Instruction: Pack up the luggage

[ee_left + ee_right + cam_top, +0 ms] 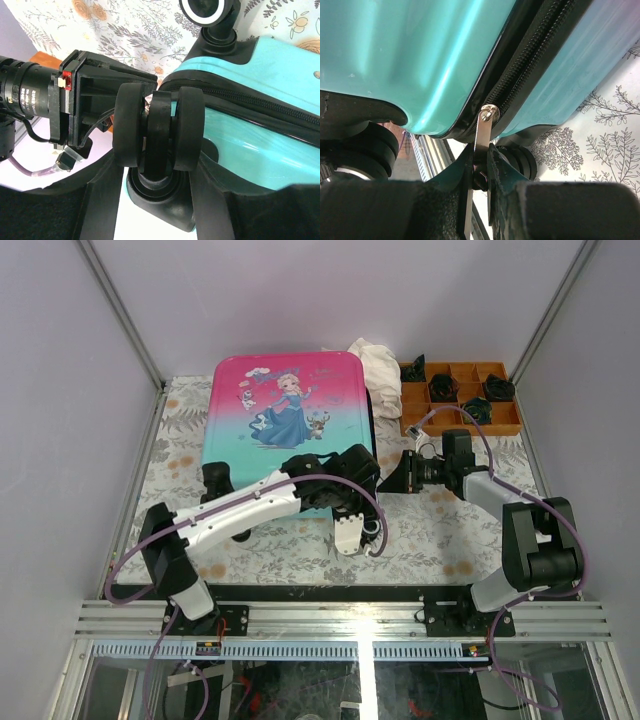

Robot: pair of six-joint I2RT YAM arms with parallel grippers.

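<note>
The suitcase (285,430) lies flat on the table (440,530), a bit left of the middle. It is closed. The lid faces up. It is pink at the far end and teal at the near end, with a cartoon girl in a blue dress on it. Both arms reach to its near right corner.

The left gripper (158,167) is at a black wheel (157,130) on that corner. One finger is on each side of the wheel, very close to it. I cannot tell if they are squeezing the wheel or only sitting beside it.

The right gripper (480,160) comes in from the right side. Its two fingers are pressed together on the little metal zipper tab (482,132). The tab hangs down from the black zipper (530,55), which runs between the two teal halves.

An orange tray (505,425) sits at the back right of the table, with small black things in some of its boxes. A white cloth (380,365) lies between the tray and the suitcase, touching the far right corner of the suitcase.
</note>
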